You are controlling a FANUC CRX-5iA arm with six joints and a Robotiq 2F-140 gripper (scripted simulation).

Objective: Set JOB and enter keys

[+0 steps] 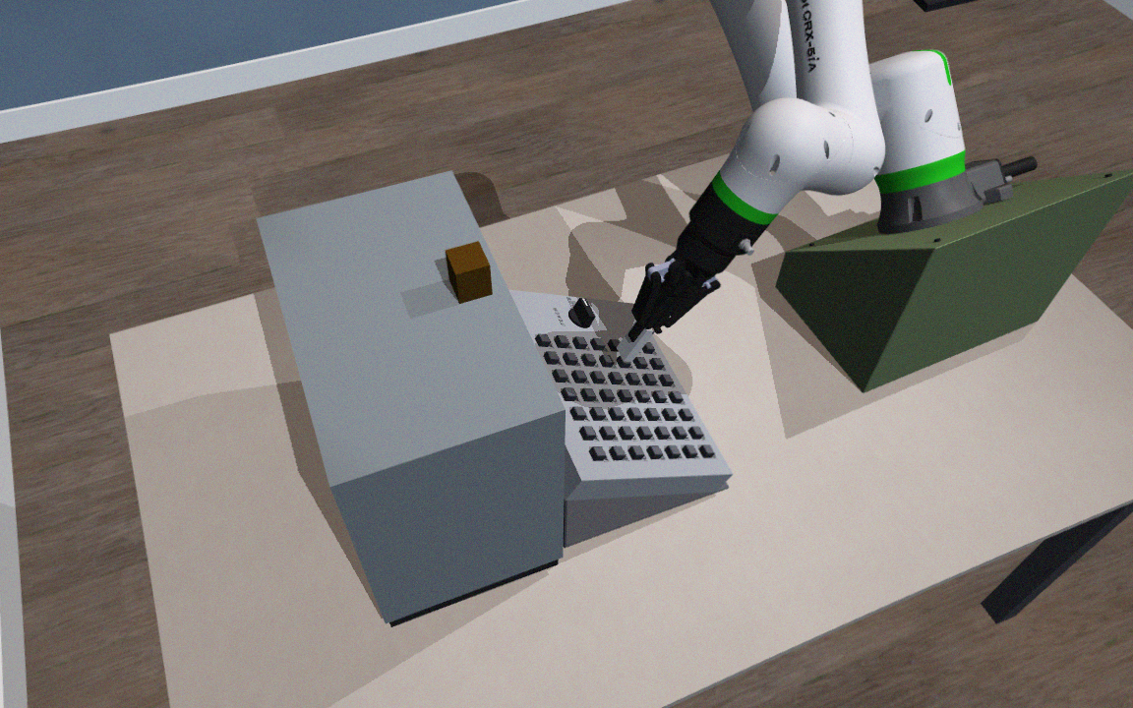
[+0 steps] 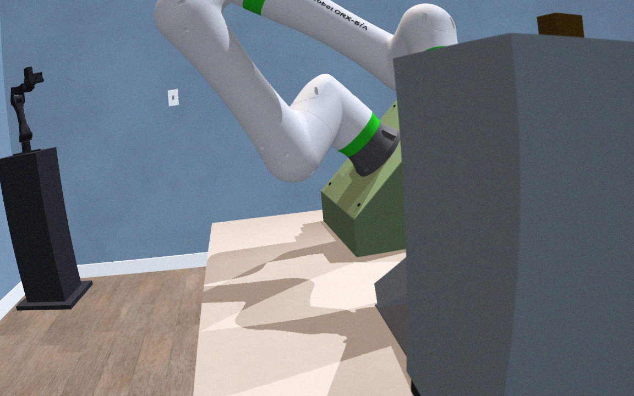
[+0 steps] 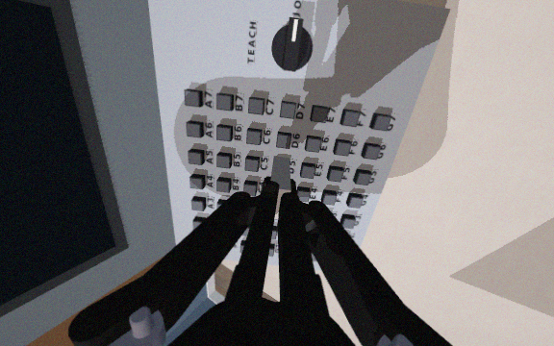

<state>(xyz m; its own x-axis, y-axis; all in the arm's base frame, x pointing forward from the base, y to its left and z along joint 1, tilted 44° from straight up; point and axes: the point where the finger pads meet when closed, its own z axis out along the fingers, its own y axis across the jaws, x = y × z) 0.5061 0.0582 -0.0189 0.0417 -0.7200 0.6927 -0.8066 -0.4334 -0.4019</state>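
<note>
The keypad panel [image 1: 658,480] [image 3: 195,43] slopes beside the cabinet. Its selector [image 1: 582,312] [image 3: 291,47] has its white mark toward JOB. No key is lit among those I can see. My gripper [image 1: 626,354] [image 3: 279,168] is shut and empty, with its pale tips over the D5 area; I cannot tell whether they touch a key. In the wrist view C5 [image 3: 252,163] and C4 [image 3: 250,186] are left of the tips, E5 [image 3: 308,170] and E4 [image 3: 304,193] right of them. The fingers hide D5, D4, D3, C3 and E3 there. The cabinet hides the gripper in the exterior view.
The tall grey cabinet [image 1: 403,352] [image 2: 457,197] stands along the keypad's A side, with a dark screen [image 3: 27,144] facing it. A brown block [image 1: 470,274] [image 2: 561,25] sits on top. The arm's green pedestal [image 1: 958,299] [image 2: 378,229] stands on the table [image 1: 905,493] across from the keypad.
</note>
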